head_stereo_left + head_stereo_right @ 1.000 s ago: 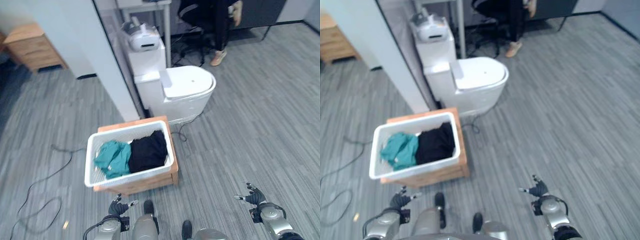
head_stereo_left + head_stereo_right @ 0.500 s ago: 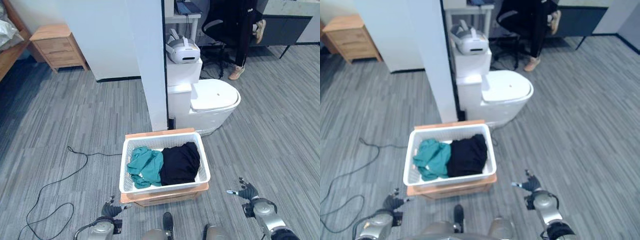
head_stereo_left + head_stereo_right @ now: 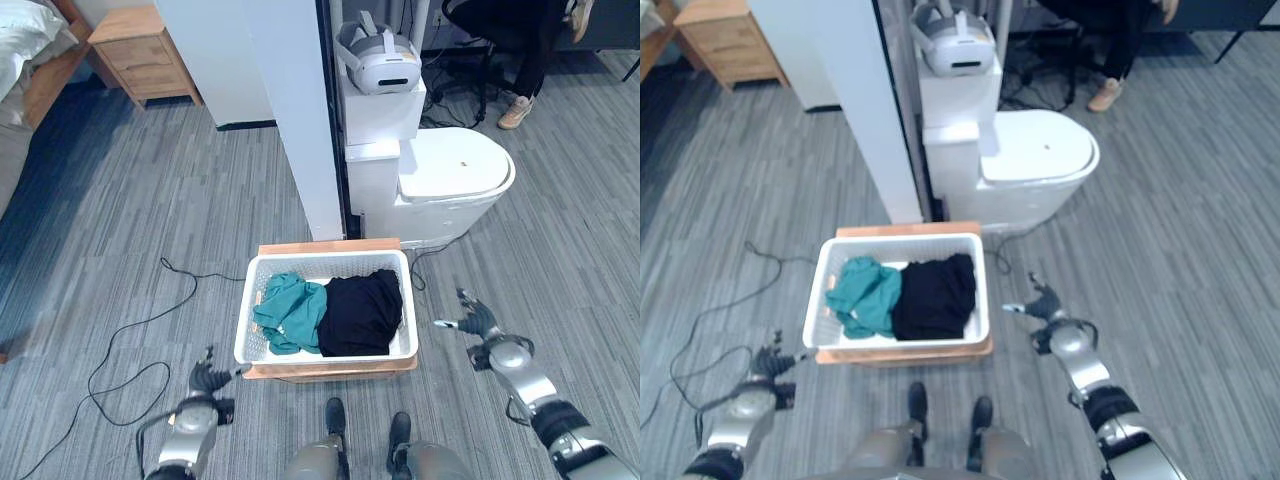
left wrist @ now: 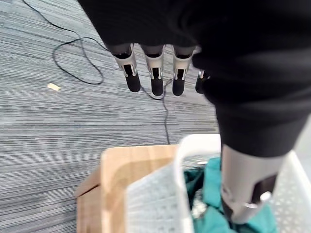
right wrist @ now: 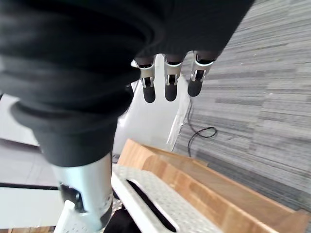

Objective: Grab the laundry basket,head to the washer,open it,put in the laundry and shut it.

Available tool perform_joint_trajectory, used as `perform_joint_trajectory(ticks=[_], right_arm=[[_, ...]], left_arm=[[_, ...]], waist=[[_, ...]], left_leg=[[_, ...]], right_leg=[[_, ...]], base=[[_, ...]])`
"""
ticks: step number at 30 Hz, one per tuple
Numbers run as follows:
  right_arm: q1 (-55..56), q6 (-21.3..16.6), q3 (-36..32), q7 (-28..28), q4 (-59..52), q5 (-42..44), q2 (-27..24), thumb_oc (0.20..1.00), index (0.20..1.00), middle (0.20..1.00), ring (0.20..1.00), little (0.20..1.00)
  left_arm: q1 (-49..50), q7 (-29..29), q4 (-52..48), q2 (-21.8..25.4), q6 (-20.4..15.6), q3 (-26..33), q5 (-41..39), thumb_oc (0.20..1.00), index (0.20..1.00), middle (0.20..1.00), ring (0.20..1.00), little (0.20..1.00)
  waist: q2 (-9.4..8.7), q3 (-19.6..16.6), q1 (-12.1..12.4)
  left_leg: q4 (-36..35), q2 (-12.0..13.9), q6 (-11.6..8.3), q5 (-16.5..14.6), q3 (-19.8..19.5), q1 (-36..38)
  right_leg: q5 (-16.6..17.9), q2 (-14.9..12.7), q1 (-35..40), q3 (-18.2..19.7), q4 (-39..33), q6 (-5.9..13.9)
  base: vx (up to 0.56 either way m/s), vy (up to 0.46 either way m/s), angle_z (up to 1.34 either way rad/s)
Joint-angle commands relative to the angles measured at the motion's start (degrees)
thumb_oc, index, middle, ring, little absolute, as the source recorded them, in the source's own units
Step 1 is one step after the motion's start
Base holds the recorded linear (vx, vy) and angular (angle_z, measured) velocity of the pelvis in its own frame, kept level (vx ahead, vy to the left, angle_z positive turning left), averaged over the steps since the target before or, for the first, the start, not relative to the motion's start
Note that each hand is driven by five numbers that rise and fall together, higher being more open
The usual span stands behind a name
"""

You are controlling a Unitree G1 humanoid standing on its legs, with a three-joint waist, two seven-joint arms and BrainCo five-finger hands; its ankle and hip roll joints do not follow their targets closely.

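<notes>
While my arms hang low on either side, the white laundry basket sits on a low wooden stand on the grey floor straight ahead at twelve o'clock, holding a teal garment and a black garment side by side. My left hand is at about eight o'clock from the basket, near its corner but apart from it, fingers straight and spread, holding nothing. My right hand is at three o'clock from the basket, just beside its short end, likewise spread and empty. Compared with half a second ago, my right hand sits higher and closer to the basket's side, and my view has tipped, so the white toilet and headset lie nearer the top.
</notes>
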Motion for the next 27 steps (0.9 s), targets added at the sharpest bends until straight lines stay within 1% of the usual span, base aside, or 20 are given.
perform_joint_trajectory(ticks=[1,2,3,4,7,8,9,10,12,13,14,15,16,20,24,27], right_arm=[[-5.3,-2.1,2.3,-2.2,2.7,3.7,3.7,1.0,1.0,1.0,1.0,1.0],[-7.0,-2.1,3.2,-2.6,4.1,4.3,4.2,1.0,1.0,1.0,1.0,1.0],[-11.6,-2.2,5.2,-3.5,8.0,5.3,5.2,1.0,1.0,1.0,1.0,1.0],[-11.7,-2.2,5.1,-3.5,8.1,5.4,5.2,1.0,1.0,1.0,1.0,1.0],[-17.3,-2.2,7.4,-4.5,13.6,6.4,6.8,1.0,1.0,1.0,1.0,1.0],[-18.6,-2.2,8.1,-4.9,15.0,6.8,7.4,1.0,1.0,1.0,1.0,1.0],[-18.6,-2.2,8.1,-4.9,15.1,6.8,7.4,1.0,1.0,1.0,1.0,1.0],[-21.1,-2.1,9.1,-5.3,18.1,7.5,8.4,1.0,1.0,1.0,1.0,1.0],[-22.1,-1.9,9.8,-5.2,19.9,8.1,9.7,1.0,1.0,1.0,1.0,1.0],[-22.5,-2.0,10.3,-5.1,20.1,8.0,9.9,0.526,0.526,0.526,0.526,0.526],[-22.6,-2.0,10.5,-5.1,19.8,8.1,10.0,0.2,0.2,0.2,0.2,0.2],[-21.9,-2.1,10.5,-5.0,19.3,8.5,10.1,0.2,0.2,0.2,0.2,0.2],[-21.5,-2.4,10.3,-4.9,18.7,9.0,10.3,0.2,0.2,0.2,0.2,0.2],[-18.1,-3.1,8.9,-5.0,13.8,10.3,9.5,0.2,0.2,0.2,0.2,0.2],[-9.3,-4.1,4.6,-4.7,2.6,10.2,7.2,0.2,0.2,0.2,0.2,0.2],[-1.8,-5.1,0.0,-4.0,-6.6,10.1,4.2,0.2,0.2,0.2,0.2,0.2]], left_arm=[[-8.9,4.0,2.3,5.7,-2.3,-1.2,1.4,1.0,1.0,1.0,1.0,1.0],[-11.1,4.6,3.3,6.4,-2.2,-2.2,1.3,1.0,1.0,1.0,1.0,1.0],[-16.6,6.1,6.9,8.7,-2.2,-4.4,1.7,1.0,1.0,1.0,1.0,1.0],[-16.8,6.1,7.0,8.7,-2.2,-4.4,1.7,1.0,1.0,1.0,1.0,1.0],[-24.1,7.7,13.3,10.0,-1.8,-8.2,2.2,1.0,1.0,1.0,1.0,1.0],[-25.9,8.1,15.2,9.8,-1.5,-9.4,2.6,1.0,1.0,1.0,1.0,1.0],[-25.9,8.1,15.2,9.8,-1.5,-9.4,2.6,1.0,1.0,1.0,1.0,1.0],[-29.4,8.3,18.9,9.1,-0.9,-11.6,3.1,1.0,1.0,1.0,1.0,1.0],[-30.4,8.0,21.2,7.1,-0.3,-13.1,3.7,1.0,1.0,1.0,1.0,1.0],[-30.1,7.7,22.0,5.9,-0.1,-13.5,3.7,1.0,1.0,1.0,1.0,1.0],[-29.7,7.7,22.2,5.0,0.0,-13.7,4.0,0.633,0.633,0.633,0.633,0.633],[-28.7,7.6,21.8,4.0,-0.1,-13.7,4.3,0.266,0.266,0.266,0.266,0.266],[-27.6,7.4,21.3,2.8,-0.2,-13.6,4.2,0.2,0.2,0.2,0.2,0.2],[-21.3,7.1,16.0,0.3,-0.7,-11.5,3.0,0.2,0.2,0.2,0.2,0.2],[-12.8,7.0,5.9,-1.8,-1.3,-7.3,2.0,0.2,0.2,0.2,0.2,0.2],[-7.3,6.0,-3.0,-2.8,-1.9,-5.0,1.9,0.2,0.2,0.2,0.2,0.2]], waist=[[-4.27,3.3,0.7],[-4.27,4.0,0.7],[-4.22,5.5,0.9],[-4.26,5.5,0.9],[-4.39,7.0,1.0],[-4.52,7.2,1.0],[-4.53,7.2,1.0],[-4.53,8.0,0.9],[-4.5,8.4,0.9],[-4.54,8.7,0.9],[-4.56,8.8,0.9],[-4.64,8.8,0.8],[-4.75,8.7,0.7],[-5.06,8.1,0.5],[-5.68,6.6,-0.1],[-6.26,5.7,-1.0]], left_leg=[[2.4,-2.4,-1.97,-6.6,0.5,1.4],[2.5,-2.3,-2.01,-6.4,0.4,0.5],[3.1,-2.1,-2.14,-5.7,0.3,-2.1],[3.2,-2.1,-2.14,-5.7,0.3,-2.2],[4.0,-2.0,-2.32,-5.1,0.3,-5.2],[4.2,-2.0,-2.32,-4.9,0.2,-5.9],[4.2,-2.0,-2.32,-4.9,0.2,-5.9],[4.5,-1.9,-2.36,-4.4,0.1,-7.2],[4.8,-1.9,-2.31,-4.1,-0.1,-8.1],[5.0,-1.8,-2.35,-4.0,0.0,-8.4],[5.1,-1.8,-2.37,-4.1,0.0,-8.5],[5.1,-1.8,-2.34,-4.1,0.1,-8.4],[5.1,-1.8,-2.32,-4.3,0.1,-8.2],[5.3,-1.8,-2.37,-5.1,0.6,-6.9],[5.8,-1.5,-2.47,-6.6,1.5,-4.5],[6.8,-1.1,-2.63,-7.9,2.1,-2.6]], right_leg=[[1.1,-3.5,1.7,2.4,-6.5,5.9],[1.4,-3.5,0.8,2.7,-6.4,5.94],[2.1,-3.6,-1.8,3.4,-6.1,6.0],[2.1,-3.6,-1.9,3.4,-6.0,5.99],[2.8,-3.5,-5.0,4.3,-5.1,5.98],[3.1,-3.5,-5.6,4.7,-4.9,5.97],[3.1,-3.5,-5.6,4.7,-4.9,5.97],[3.4,-3.6,-7.0,5.1,-4.4,5.92],[3.6,-3.8,-7.8,5.5,-4.1,5.86],[3.6,-3.8,-8.1,5.6,-4.0,5.88],[3.6,-3.8,-8.3,5.7,-3.9,5.89],[3.7,-3.9,-8.2,5.8,-4.0,5.89],[3.7,-3.9,-8.0,5.9,-4.1,5.87],[3.6,-3.7,-6.8,6.4,-4.6,5.83],[3.2,-3.5,-4.3,6.5,-5.2,5.81],[2.4,-3.1,-2.0,6.8,-5.8,5.66]], base=[[-0.13,0.013,0.07],[-0.2,0.024,0.0],[-0.14,0.022,0.01],[-0.14,0.022,-0.04],[-0.06,0.018,-0.04],[-0.03,0.013,-0.03],[0.0,0.0,0.0],[0.0,0.0,0.0],[0.0,0.0,0.0],[0.0,0.0,0.0],[0.0,0.0,0.0],[0.0,0.0,0.0],[0.01,0.002,0.03],[0.0,-0.001,0.03],[0.03,-0.059,0.0],[0.02,-0.103,-0.06]])
